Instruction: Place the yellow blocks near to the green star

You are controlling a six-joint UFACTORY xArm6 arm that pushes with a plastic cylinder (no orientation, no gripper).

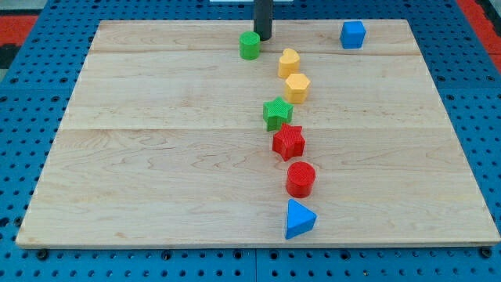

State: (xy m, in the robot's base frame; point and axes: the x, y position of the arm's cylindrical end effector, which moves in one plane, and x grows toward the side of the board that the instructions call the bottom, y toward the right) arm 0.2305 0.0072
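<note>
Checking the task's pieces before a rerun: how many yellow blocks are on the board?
2. One yellow block sits up the view's middle-right; the yellow hexagonal block lies just below it, up-right of the green star. None looks hidden.

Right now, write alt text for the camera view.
My tip rests by a green cylinder at the wooden board's top; two yellow blocks sit just above the green star, then a red star, red cylinder and blue triangle trail downward. A blue cube sits top right.
</note>
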